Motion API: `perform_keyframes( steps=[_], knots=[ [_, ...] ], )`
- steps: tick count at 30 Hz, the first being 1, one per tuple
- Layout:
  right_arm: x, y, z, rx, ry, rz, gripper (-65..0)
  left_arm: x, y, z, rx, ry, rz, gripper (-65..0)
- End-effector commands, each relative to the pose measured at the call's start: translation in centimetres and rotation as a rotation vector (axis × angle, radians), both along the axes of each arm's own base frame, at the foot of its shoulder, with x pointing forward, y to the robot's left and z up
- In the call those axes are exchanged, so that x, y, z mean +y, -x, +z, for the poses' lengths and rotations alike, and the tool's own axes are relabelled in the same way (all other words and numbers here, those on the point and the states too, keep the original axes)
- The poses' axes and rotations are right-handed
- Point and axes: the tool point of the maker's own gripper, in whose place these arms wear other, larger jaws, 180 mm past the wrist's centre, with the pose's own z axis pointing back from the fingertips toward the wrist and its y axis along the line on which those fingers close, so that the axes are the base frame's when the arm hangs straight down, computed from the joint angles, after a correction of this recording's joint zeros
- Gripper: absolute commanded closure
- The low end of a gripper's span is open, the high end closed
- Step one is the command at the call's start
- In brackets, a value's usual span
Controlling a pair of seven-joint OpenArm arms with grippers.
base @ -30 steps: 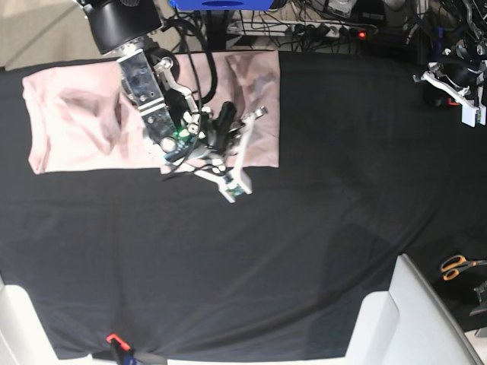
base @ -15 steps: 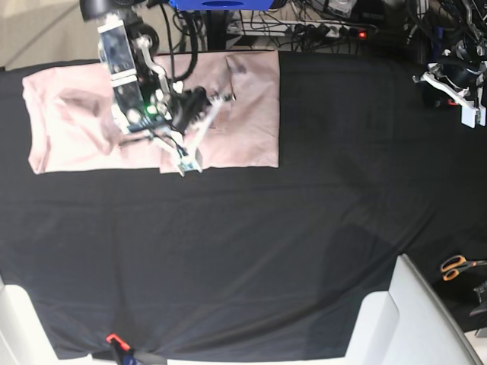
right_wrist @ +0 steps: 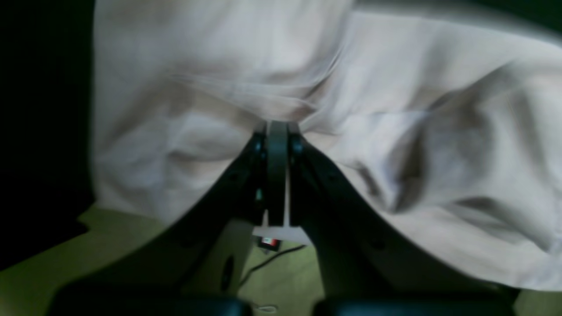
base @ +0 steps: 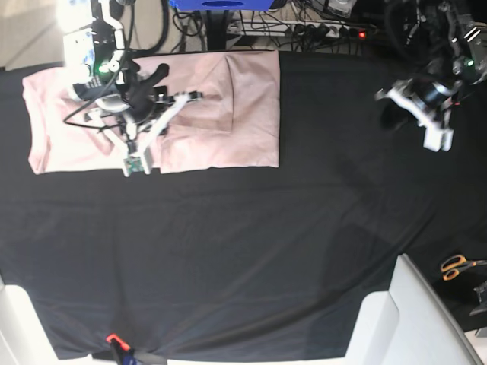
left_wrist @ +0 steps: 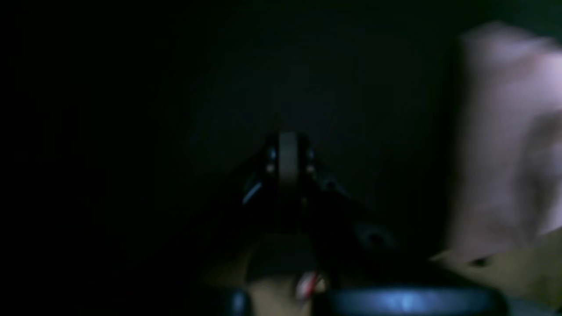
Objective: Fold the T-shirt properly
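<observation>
From my remote station, I saw the large pale pink short-sleeved cotton T-shirt (base: 221,106) lying flat at the far edge of the black tablecloth (base: 251,251), toward the left side of the base view, partly folded into a long rectangle with a crease running down its right portion. The right gripper (base: 137,156) hung over the shirt's left-centre part, its white fingers pointing toward the near hem, and in the right wrist view I saw that gripper (right_wrist: 276,131) with its two dark jaws pressed tightly together, clenched with nothing between them, while rumpled pink fabric (right_wrist: 395,131) filled the frame beyond the tips. I could not tell whether the tips touched the cloth. The left gripper (base: 426,122) was well apart from the garment, above bare black cloth on the right side of the base view. Its wrist view was very dark and blurred, yet I made out the left gripper (left_wrist: 287,149) with its jaws clenched together and empty, and a pale pink smear of the shirt (left_wrist: 505,140) at the right edge. A pair of orange-handled scissors (base: 456,266) lay off the cloth at the right margin, beside a white panel (base: 411,319) at the near corner.
</observation>
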Motion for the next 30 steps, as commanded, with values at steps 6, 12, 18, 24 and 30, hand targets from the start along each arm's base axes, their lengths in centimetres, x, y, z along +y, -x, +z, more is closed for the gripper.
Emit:
perform_keyframes(
  steps=[6, 12, 18, 24, 30],
  knots=[
    [-6.0, -0.5, 0.5, -0.109, 0.064, -0.153, -0.5, -7.0, -3.7, 0.6, -0.082, 0.290, -0.057, 0.0],
    [-10.5, 0.2, 1.3, -0.223, 0.139, -0.231, -0.2, -15.1, -5.5, -1.0, -0.041, 0.460, -0.259, 0.0],
    [-12.6, 1.1, 0.6, -0.244, 0.176, -0.273, -0.2, -18.6, -6.2, -1.7, -0.024, 0.393, -0.410, 0.0],
    [-13.5, 0.6, 0.4, -0.248, 0.201, -0.256, -0.2, -20.7, -7.3, -2.2, -0.016, 0.303, -0.469, 0.0],
    [-13.6, 0.3, 0.6, -0.255, 0.202, -0.255, -0.2, -23.0, -7.9, -4.2, 0.058, 0.233, -0.534, 0.0]
  ],
)
